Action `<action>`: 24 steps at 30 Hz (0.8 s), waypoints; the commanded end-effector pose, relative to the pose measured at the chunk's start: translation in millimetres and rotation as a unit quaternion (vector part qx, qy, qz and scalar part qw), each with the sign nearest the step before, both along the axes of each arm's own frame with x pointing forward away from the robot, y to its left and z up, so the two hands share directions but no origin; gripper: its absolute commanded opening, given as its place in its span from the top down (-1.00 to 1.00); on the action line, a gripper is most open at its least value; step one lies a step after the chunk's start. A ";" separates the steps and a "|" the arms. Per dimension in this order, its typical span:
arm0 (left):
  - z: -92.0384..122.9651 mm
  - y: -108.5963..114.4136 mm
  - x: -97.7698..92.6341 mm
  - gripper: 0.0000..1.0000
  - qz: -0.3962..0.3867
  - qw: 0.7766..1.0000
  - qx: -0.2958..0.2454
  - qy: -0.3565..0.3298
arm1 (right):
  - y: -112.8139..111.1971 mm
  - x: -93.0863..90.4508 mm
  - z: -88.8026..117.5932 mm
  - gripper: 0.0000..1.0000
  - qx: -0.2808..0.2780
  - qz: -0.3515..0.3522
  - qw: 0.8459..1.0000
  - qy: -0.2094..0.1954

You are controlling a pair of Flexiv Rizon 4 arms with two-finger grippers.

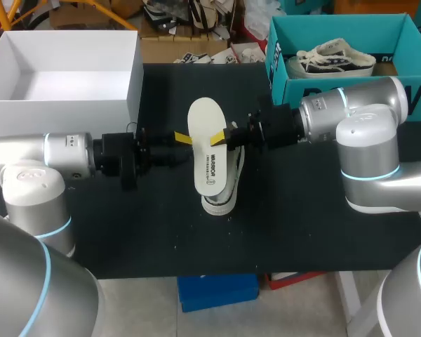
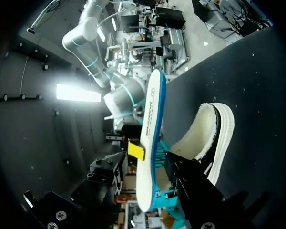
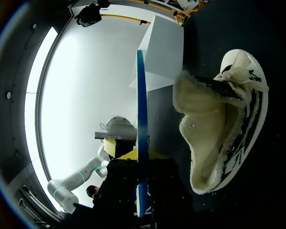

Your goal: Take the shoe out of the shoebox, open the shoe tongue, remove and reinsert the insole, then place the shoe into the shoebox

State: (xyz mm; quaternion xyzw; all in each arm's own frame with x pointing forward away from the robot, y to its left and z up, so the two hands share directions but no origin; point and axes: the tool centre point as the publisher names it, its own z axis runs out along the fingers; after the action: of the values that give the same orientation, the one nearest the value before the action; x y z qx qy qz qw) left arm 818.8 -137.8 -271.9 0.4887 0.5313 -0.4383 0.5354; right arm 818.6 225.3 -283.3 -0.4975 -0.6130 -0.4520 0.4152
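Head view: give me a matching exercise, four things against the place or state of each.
1 insole
2 shoe
3 white shoebox
4 teal box

A empty
B holds a second shoe
C on the black table, under the insole
D gripped by right pincer only

Pairs: 1-D, 2-C, 3-A, 4-B
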 end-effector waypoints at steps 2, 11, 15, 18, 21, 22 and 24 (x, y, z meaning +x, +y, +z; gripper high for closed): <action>-6.2 -11.3 11.8 0.25 -0.003 1.000 -0.001 0.000 | 0.8 -0.1 -0.6 1.00 0.000 -0.001 1.000 0.000; -7.6 -22.8 21.8 0.26 -0.007 1.000 -0.006 -0.002 | 0.8 -0.1 -0.6 1.00 0.000 -0.001 1.000 0.000; -7.9 -25.3 25.3 0.37 -0.007 1.000 -0.010 -0.003 | 0.8 -0.1 -0.6 1.00 0.000 -0.001 1.000 0.000; -8.2 -27.0 26.9 0.44 -0.007 1.000 -0.012 -0.004 | 0.8 -0.1 -0.6 1.00 0.000 -0.001 1.000 0.000; -8.8 -28.8 27.9 0.47 -0.007 1.000 -0.015 -0.004 | 0.8 -0.1 -0.6 1.00 0.000 -0.001 1.000 0.000; -9.1 -29.4 28.0 0.47 -0.008 1.000 -0.016 -0.004 | 0.8 -0.1 -0.6 1.00 0.000 -0.001 1.000 0.000; -9.7 -30.5 27.8 0.49 -0.009 1.000 -0.017 -0.003 | 0.8 -0.1 -0.6 1.00 0.000 -0.001 1.000 0.000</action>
State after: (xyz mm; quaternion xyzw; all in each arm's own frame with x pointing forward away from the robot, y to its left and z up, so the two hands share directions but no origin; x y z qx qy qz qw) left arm 845.6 -164.9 -279.5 0.4855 0.5177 -0.4513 0.5409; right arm 818.6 225.3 -283.3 -0.4975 -0.6130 -0.4520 0.4152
